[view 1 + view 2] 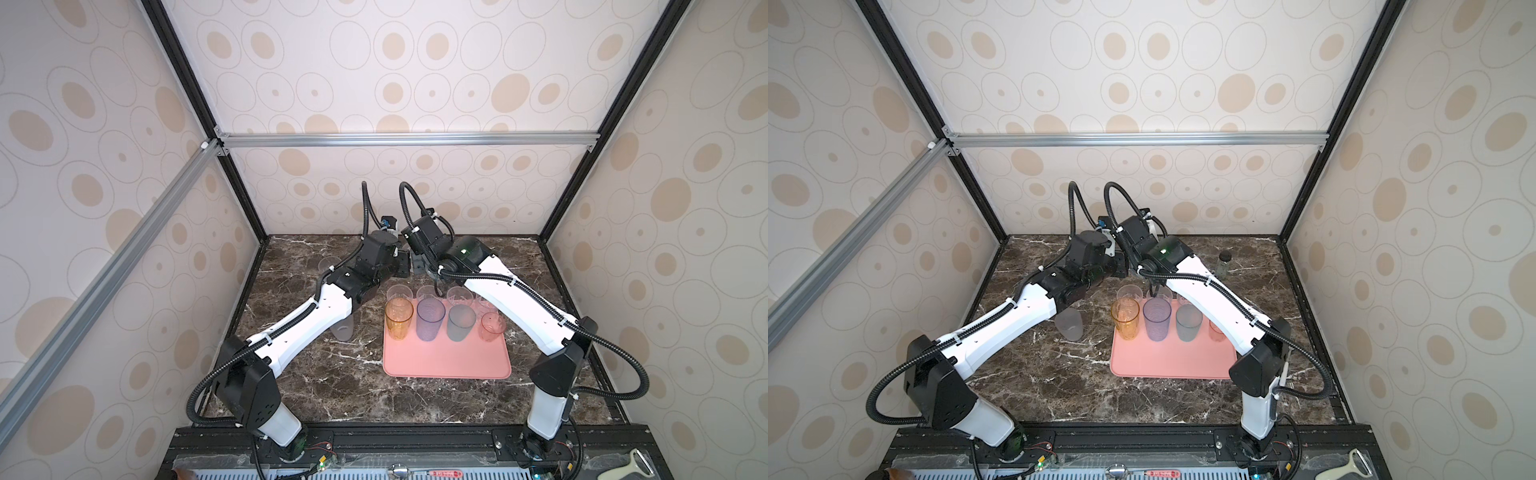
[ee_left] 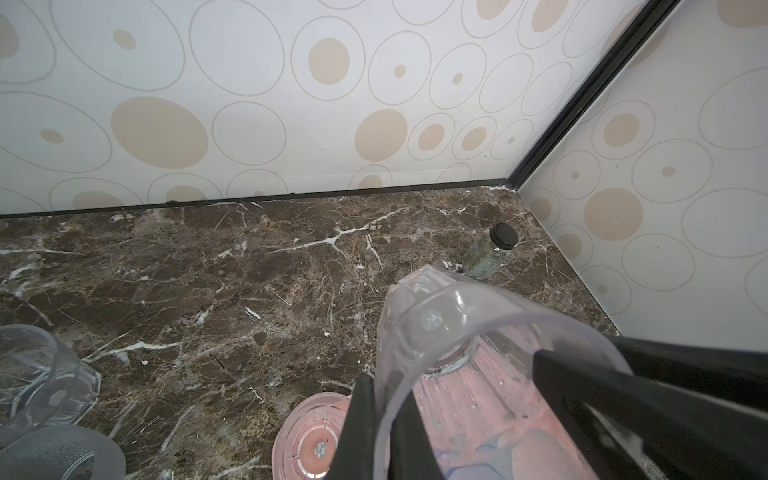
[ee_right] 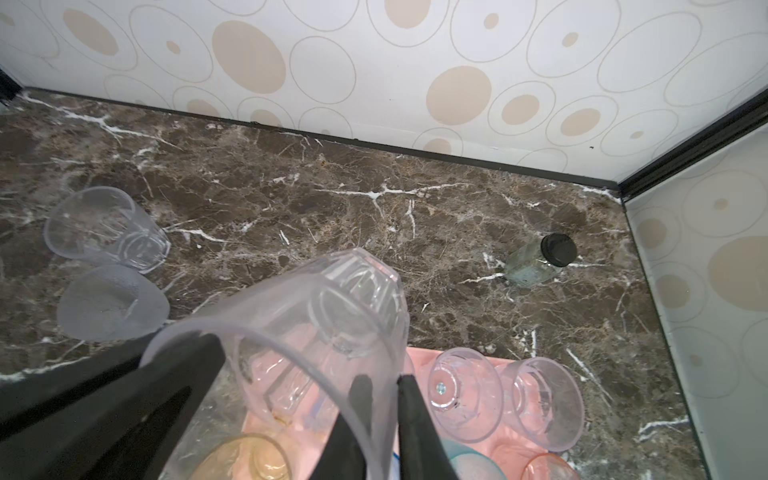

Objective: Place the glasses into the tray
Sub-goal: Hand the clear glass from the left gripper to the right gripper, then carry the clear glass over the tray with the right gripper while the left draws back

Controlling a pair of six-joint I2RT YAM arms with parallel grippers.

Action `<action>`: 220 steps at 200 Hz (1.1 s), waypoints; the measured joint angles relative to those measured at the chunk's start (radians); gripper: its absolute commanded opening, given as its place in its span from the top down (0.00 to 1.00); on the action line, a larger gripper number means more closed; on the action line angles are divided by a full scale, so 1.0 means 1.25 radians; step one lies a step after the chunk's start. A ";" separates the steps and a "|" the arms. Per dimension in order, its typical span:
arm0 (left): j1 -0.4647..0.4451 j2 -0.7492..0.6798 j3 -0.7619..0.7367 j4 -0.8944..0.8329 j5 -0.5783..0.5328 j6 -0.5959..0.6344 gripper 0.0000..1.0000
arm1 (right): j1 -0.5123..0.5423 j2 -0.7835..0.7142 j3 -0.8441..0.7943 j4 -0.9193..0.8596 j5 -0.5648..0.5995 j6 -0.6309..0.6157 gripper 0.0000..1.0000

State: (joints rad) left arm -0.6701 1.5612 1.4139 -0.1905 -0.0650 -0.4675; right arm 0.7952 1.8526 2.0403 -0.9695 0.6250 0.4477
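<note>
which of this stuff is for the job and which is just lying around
Job: tray, amber glass, purple glass, teal glass, pink glass, frosted glass, glass held by both grippers, loose clear glass, tray's clear glasses.
Lying about: jar, peeler.

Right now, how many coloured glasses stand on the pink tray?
4, in one row on the tray: amber, purple, teal, pink. The right arm may hide more.

tray (image 1: pixel 446 361): salmon pink, plain. row toward its 12 o'clock edge: amber glass (image 1: pixel 399 319), blue-purple glass (image 1: pixel 430 319), grey-teal glass (image 1: pixel 460 323), pink glass (image 1: pixel 491 327), all translucent. frosted glass (image 1: pixel 1069 326), at 9 o'clock of tray: milky white. clear faceted glass (image 3: pixel 357 291): colourless. jar (image 3: pixel 525 266): clear, black lid (image 3: pixel 559 249). tabletop (image 1: pixel 332 374): dark brown marble, white veins. walls (image 1: pixel 415 62): cream, beige ovals, thin grey rings.
</note>
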 measured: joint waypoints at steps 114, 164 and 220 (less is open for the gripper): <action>-0.008 -0.128 -0.016 0.019 -0.002 0.000 0.55 | -0.039 0.009 -0.003 -0.039 -0.049 0.001 0.98; -0.006 -0.208 -0.150 0.038 -0.084 0.064 0.36 | -0.046 -0.084 -0.083 -0.082 -0.179 0.032 0.97; 0.004 -0.294 -0.270 0.039 -0.118 0.082 0.35 | -0.018 -0.284 -0.216 -0.129 -0.326 0.121 0.97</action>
State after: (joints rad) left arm -0.6655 1.1938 1.0763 -0.1421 -0.2123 -0.3653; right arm 0.7731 1.4982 1.7702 -1.1313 0.2176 0.5987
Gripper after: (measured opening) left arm 0.649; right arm 0.072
